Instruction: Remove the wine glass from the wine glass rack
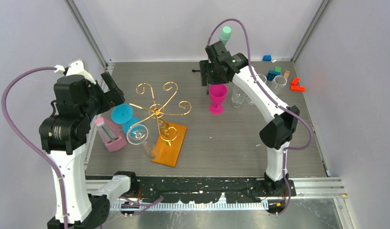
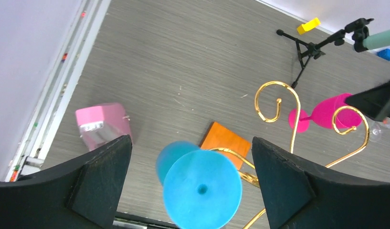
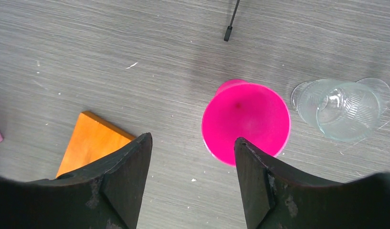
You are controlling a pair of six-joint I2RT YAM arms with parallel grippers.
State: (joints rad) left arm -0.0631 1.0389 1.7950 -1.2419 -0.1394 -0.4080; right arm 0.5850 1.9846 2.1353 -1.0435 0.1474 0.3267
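So the pink wine glass (image 1: 217, 98) is off the wine glass rack (image 1: 159, 110) and stands upright on the grey table (image 1: 240, 143), well to the right of the rack's gold curls and its orange base (image 1: 170, 144). The right gripper (image 3: 192, 140) hangs right above it with the fingers spread and nothing in them. In the wrist view the glass's open mouth sits just past the right-hand finger, not pinched between the two. Over on the left side of the rack, a blue wine glass (image 2: 202, 191) hangs foot-up on one of the wire arms. The left gripper (image 2: 191, 140) is spread wide on either side of that blue foot and isn't gripping it, with clear space showing both ways. A clear wine glass (image 1: 137, 134) is at the rack's near-left side too, but it's hard to tell exactly how it's hooked. A pink box (image 1: 110, 134) lies just left of the rack, and a couple of clear glasses (image 3: 343, 107) stand just beside the pink one.
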